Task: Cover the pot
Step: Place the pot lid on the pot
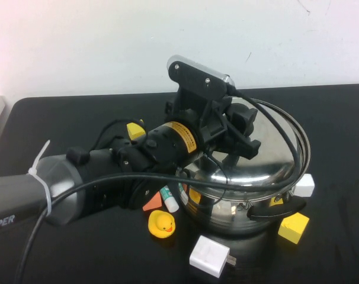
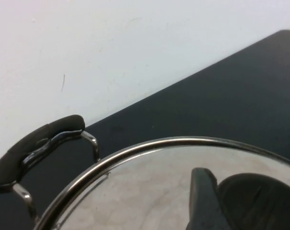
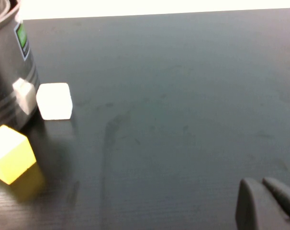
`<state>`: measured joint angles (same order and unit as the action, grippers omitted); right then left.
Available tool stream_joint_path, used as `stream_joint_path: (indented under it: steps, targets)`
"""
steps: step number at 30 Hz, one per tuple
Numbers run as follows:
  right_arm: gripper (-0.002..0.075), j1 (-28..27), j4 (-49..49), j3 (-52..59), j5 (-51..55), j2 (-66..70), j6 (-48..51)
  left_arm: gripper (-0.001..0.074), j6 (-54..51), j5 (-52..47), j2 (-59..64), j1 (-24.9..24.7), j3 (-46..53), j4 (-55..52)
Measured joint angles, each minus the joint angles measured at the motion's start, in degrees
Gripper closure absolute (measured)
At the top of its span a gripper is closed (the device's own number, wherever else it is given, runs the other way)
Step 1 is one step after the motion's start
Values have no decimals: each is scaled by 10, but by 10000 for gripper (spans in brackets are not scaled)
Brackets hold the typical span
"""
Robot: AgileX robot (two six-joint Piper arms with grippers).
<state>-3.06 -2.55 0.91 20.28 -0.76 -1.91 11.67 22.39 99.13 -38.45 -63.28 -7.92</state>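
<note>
The big shiny steel pot (image 1: 227, 218) stands at the centre right of the black table, one black side handle (image 1: 275, 210) facing front. The domed steel lid (image 1: 256, 163) lies tilted over its mouth. My left gripper (image 1: 239, 131) reaches over the pot and is shut on the lid's black knob (image 2: 262, 201); one finger (image 2: 202, 196) presses against it. In the left wrist view the lid's rim (image 2: 150, 144) and the pot's far handle (image 2: 37, 143) show. My right gripper (image 3: 267, 203) is shut and empty, well above bare table to the pot's (image 3: 8, 72) right, out of the high view.
Around the pot lie a rubber duck (image 1: 162, 223), a white charger (image 1: 210, 255), a yellow block (image 1: 293, 228), a white cube (image 1: 304, 184), a small white tube (image 1: 169, 199) and an orange piece (image 1: 151, 205). The left arm's cables arch over the lid.
</note>
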Motion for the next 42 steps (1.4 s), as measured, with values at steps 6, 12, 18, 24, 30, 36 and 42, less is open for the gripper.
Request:
stream_joint_path:
  steps: [6,12,18,24,30,36,42]
  targets:
    - [728,0,0,0,0,0,0,400,-7,37,0,0,10,1]
    - [728,0,0,0,0,0,0,400,-12,55,0,0,10,1]
    - [728,0,0,0,0,0,0,400,-30,55,0,0,10,1]
    - [728,0,0,0,0,0,0,400,-42,56,2,0,10,1]
    - [728,0,0,0,0,0,0,399,-43,68,23,0,10,1]
    - [728,0,0,0,0,0,0,400,-43,83,28,0,10,1]
    - [728,0,0,0,0,0,0,400,-39,99,37,0,10,1]
